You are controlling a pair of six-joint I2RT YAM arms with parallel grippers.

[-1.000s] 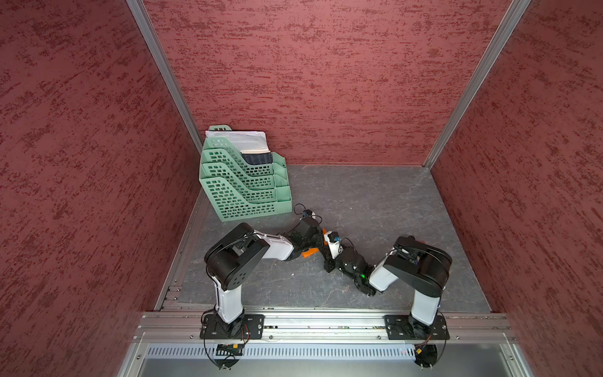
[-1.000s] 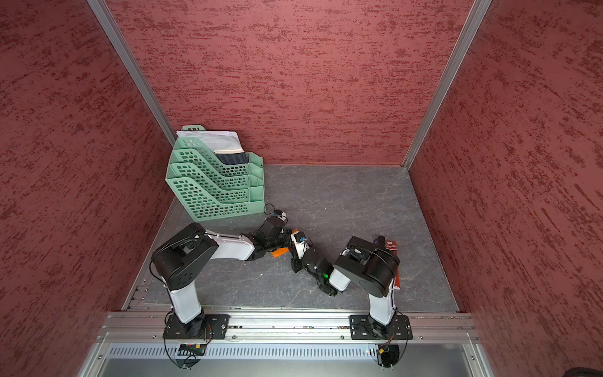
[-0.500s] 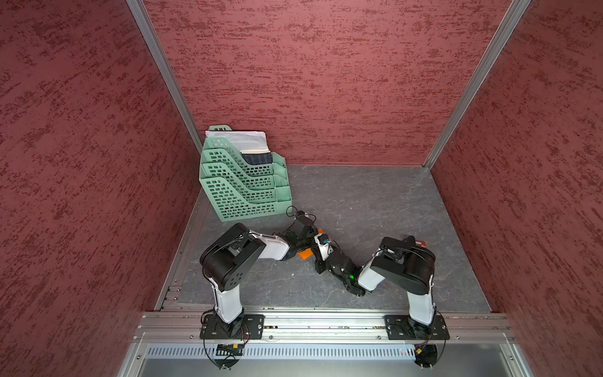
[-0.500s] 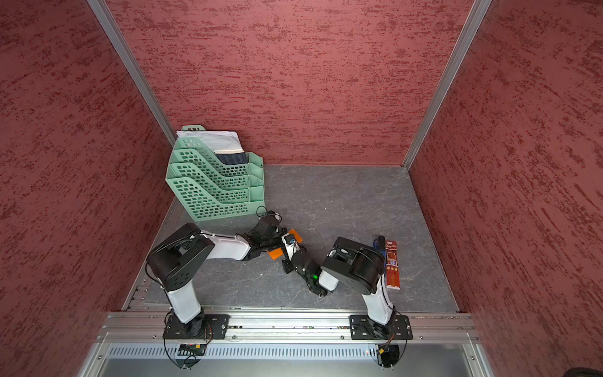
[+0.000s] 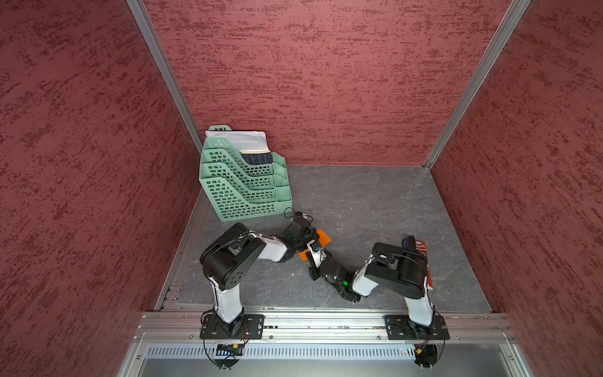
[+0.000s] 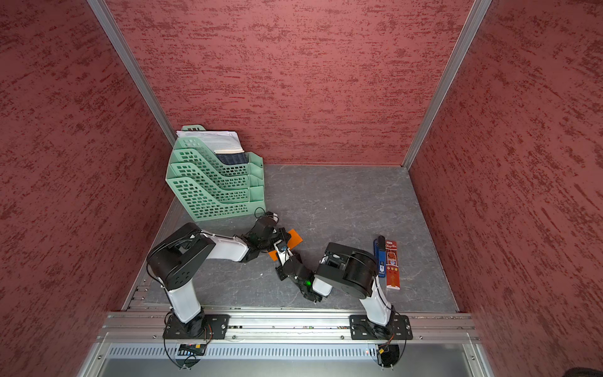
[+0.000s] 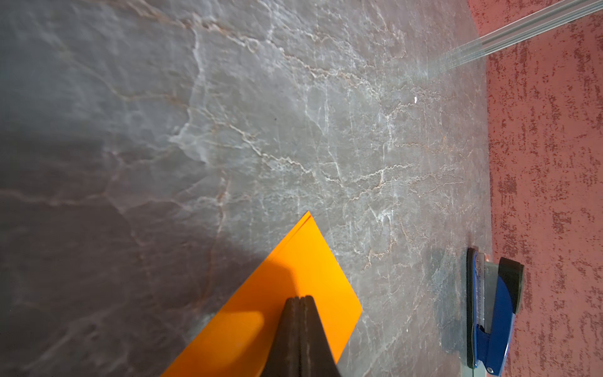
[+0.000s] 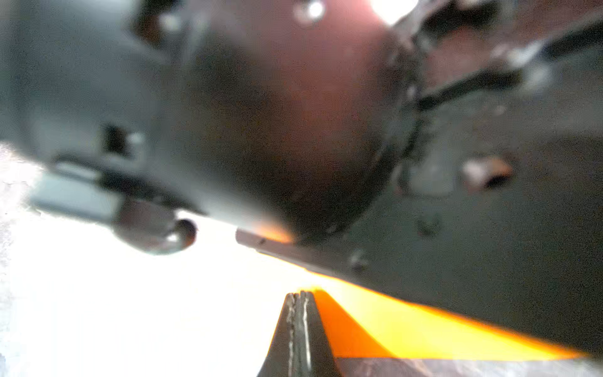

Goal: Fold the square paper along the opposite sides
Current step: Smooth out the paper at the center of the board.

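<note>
The square paper (image 5: 323,237) (image 6: 295,240) is bright orange and lies folded on the grey table; two layers show at its corner (image 7: 293,261). My left gripper (image 5: 314,235) (image 7: 300,297) is shut, its tips resting on top of the paper with nothing between them. My right gripper (image 5: 315,250) (image 8: 300,293) is also shut, its tip at the paper's (image 8: 391,323) near edge, just under the left wrist. Both grippers cover the sheet's middle in both top views.
A green file rack (image 5: 241,186) holding white sheets stands at the back left. A blue stapler (image 6: 380,258) (image 7: 492,313) and a red pack (image 6: 391,264) lie to the right behind the right arm. Red walls (image 5: 326,81) enclose the table.
The right gripper has slid left along the paper. More of the orange sheet now shows past the left gripper. Both grippers stayed shut.
</note>
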